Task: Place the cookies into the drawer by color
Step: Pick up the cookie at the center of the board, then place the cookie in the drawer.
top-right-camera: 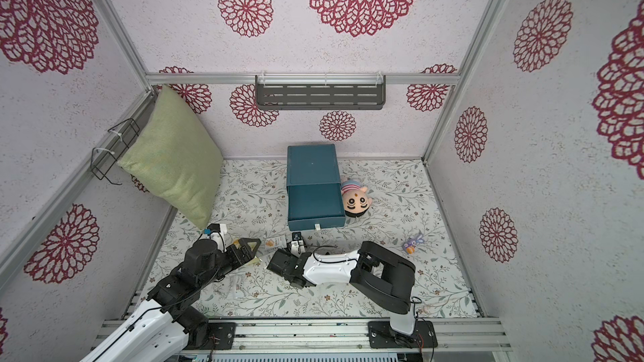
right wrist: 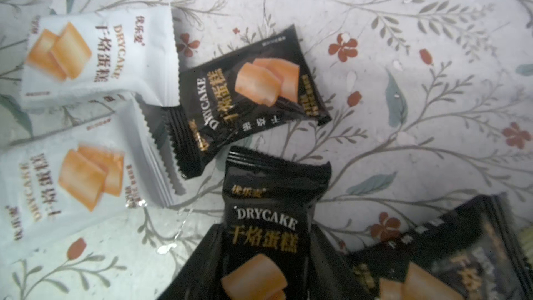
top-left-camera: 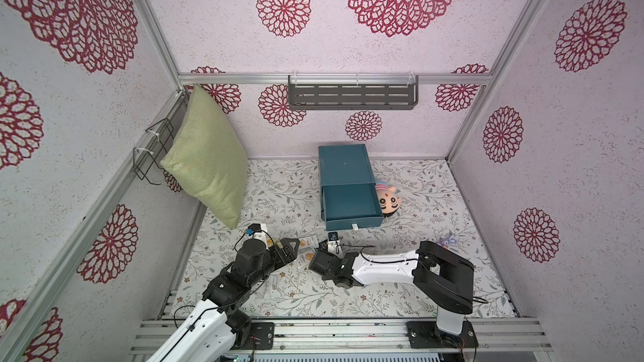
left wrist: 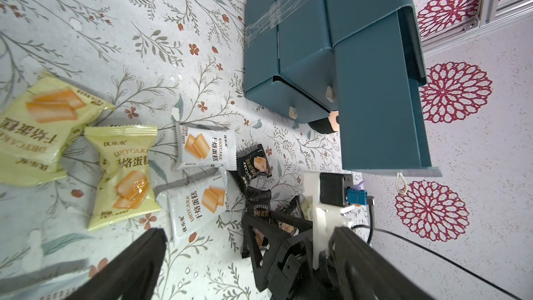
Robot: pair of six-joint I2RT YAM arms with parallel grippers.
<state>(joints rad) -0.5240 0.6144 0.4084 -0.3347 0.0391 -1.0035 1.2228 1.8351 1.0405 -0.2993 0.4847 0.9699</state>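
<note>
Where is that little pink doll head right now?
In a top view, the doll head lies on the table just right of the open teal drawer.

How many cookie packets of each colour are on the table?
Yellow cookies: 2
White cookies: 2
Black cookies: 3
Total: 7 that show clearly; others may be hidden.

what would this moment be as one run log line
phase: picking | right gripper: jaws around black rectangular cookie packet, grip unconfirmed | left gripper: open, empty | dark teal plastic three-drawer chest: top drawer open
</note>
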